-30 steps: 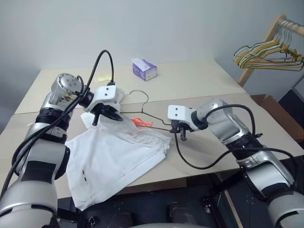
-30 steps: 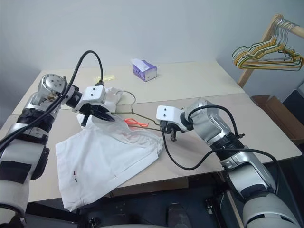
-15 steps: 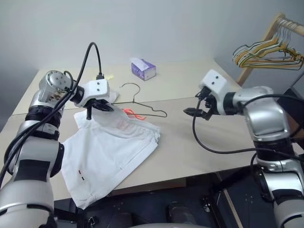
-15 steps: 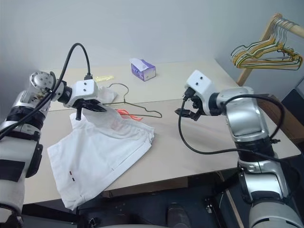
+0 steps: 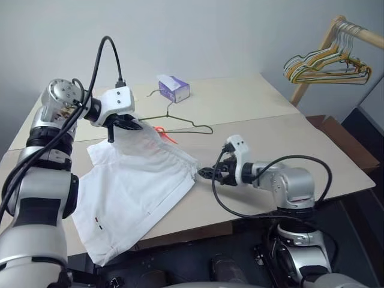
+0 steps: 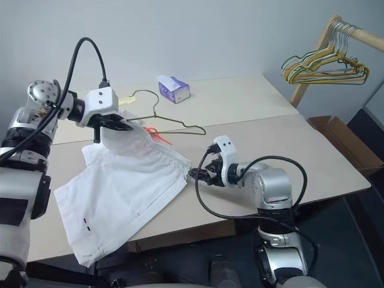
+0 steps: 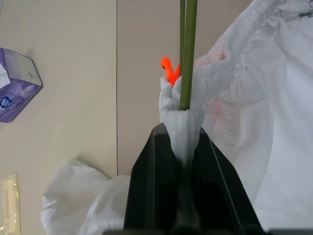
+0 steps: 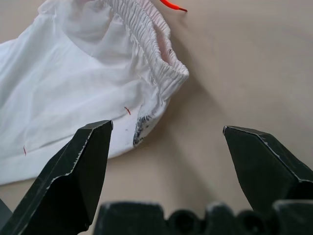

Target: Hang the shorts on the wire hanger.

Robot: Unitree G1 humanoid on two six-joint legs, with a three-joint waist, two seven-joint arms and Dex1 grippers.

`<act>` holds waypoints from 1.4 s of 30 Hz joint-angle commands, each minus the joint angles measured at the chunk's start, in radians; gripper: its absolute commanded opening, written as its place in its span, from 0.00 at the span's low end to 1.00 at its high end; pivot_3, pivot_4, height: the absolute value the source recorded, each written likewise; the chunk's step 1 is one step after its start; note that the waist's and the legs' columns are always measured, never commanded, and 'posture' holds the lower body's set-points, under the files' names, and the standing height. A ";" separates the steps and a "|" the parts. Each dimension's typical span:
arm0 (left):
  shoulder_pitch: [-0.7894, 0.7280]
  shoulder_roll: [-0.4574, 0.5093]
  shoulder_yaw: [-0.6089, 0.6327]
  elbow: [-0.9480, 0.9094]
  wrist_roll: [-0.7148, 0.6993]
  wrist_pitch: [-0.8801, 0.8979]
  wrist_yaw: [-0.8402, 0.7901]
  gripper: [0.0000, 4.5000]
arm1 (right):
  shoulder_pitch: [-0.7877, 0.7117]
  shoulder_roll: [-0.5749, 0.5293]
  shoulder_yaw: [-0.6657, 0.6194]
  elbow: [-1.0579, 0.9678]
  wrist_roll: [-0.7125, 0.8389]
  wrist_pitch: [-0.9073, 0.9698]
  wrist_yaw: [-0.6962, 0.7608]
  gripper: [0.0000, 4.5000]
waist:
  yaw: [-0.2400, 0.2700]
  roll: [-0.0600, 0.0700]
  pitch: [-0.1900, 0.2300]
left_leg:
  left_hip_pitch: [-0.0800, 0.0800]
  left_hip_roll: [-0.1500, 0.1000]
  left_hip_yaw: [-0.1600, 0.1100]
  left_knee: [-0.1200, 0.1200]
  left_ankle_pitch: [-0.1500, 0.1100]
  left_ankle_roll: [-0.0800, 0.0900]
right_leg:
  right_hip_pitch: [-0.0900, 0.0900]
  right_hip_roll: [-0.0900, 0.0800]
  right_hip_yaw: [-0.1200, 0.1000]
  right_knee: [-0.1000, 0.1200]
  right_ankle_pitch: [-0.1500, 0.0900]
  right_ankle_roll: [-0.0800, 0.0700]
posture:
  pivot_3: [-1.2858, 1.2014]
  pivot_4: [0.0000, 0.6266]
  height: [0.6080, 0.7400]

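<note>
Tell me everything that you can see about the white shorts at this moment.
The shorts are thin white cloth with a gathered elastic waistband, a pink-red stain near the waist and small dark marks near the hem. They lie spread on the table, one leg hanging over its front edge. The left gripper is shut on a raised waistband corner beside the wire hanger. The open right gripper points at the other corner, not touching.

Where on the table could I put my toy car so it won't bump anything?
The bare tabletop on the robot's right, past the wire hanger and right tool, is free, as is the far corner beyond the tissue box. It's crowded around the shorts and left tool.
</note>
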 commanded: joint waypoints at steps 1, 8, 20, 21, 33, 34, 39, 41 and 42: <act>-0.021 0.026 0.035 -0.031 -0.016 -0.004 0.001 0.00 | 0.003 0.005 0.031 0.031 0.018 -0.098 -0.024 0.94 | 0.000 0.000 0.000 | 0.000 0.000 0.000 0.000 0.000 0.000 | 0.000 0.000 0.000 0.000 0.000 0.000 | 0.49 0.00 1.00; -0.014 0.033 0.046 -0.040 -0.018 0.000 0.001 0.00 | -0.038 0.062 0.089 0.184 0.025 -0.254 -0.042 0.94 | -0.003 0.000 0.000 | -0.001 0.000 0.000 -0.001 0.000 0.000 | 0.000 0.000 0.000 0.000 0.000 0.001 | 0.50 0.00 1.00; 0.004 0.043 0.073 -0.054 -0.031 0.006 -0.003 0.00 | -0.085 0.089 0.111 0.289 0.042 -0.305 -0.065 0.12 | -0.001 0.000 0.000 | -0.003 0.000 -0.001 -0.001 0.000 0.000 | -0.001 0.000 0.000 0.001 0.000 0.001 | 0.50 0.00 1.00; 0.006 0.044 0.081 -0.055 -0.039 0.009 -0.008 0.00 | -0.082 0.084 0.112 0.287 0.040 -0.310 -0.067 0.04 | -0.001 0.000 0.000 | -0.003 0.000 -0.001 -0.001 0.000 0.000 | -0.001 0.000 0.000 0.001 0.001 0.001 | 0.50 0.00 1.00; 0.067 0.110 0.139 -0.124 -0.139 -0.011 -0.168 0.00 | -0.130 -0.049 0.029 0.321 0.044 -0.364 -0.097 0.01 | -0.002 0.000 0.000 | -0.004 0.000 0.000 -0.001 0.000 0.000 | -0.003 0.000 0.000 0.001 0.001 0.001 | 0.50 0.00 1.00; 0.075 0.114 0.144 -0.131 -0.150 -0.014 -0.182 0.00 | -0.131 -0.067 0.024 0.319 0.049 -0.364 -0.088 0.01 | -0.002 0.000 0.000 | -0.004 0.000 0.000 -0.001 0.000 0.000 | -0.003 0.000 0.000 0.001 0.001 0.001 | 0.50 0.00 1.00; 0.114 0.123 0.147 -0.186 -0.199 0.022 -0.213 0.00 | -0.127 -0.159 0.015 0.304 0.053 -0.393 -0.057 0.01 | 0.000 0.000 0.000 | -0.004 0.000 0.000 -0.001 0.000 0.000 | -0.003 0.000 0.000 0.001 0.001 0.001 | 0.50 0.00 1.00; 0.122 0.123 0.145 -0.198 -0.198 0.033 -0.209 0.00 | -0.124 -0.181 0.021 0.295 0.053 -0.397 -0.052 0.01 | 0.000 0.000 0.000 | -0.005 0.000 0.000 -0.001 0.000 0.000 | -0.003 0.000 0.000 0.001 0.001 0.001 | 0.50 0.00 1.00; 0.123 0.125 0.139 -0.201 -0.189 0.035 -0.202 0.00 | -0.123 -0.194 0.022 0.286 0.056 -0.398 -0.047 0.01 | 0.000 0.000 0.000 | -0.005 0.000 0.000 0.000 0.000 0.000 | -0.003 0.000 0.000 0.001 0.001 0.001 | 0.50 0.00 1.00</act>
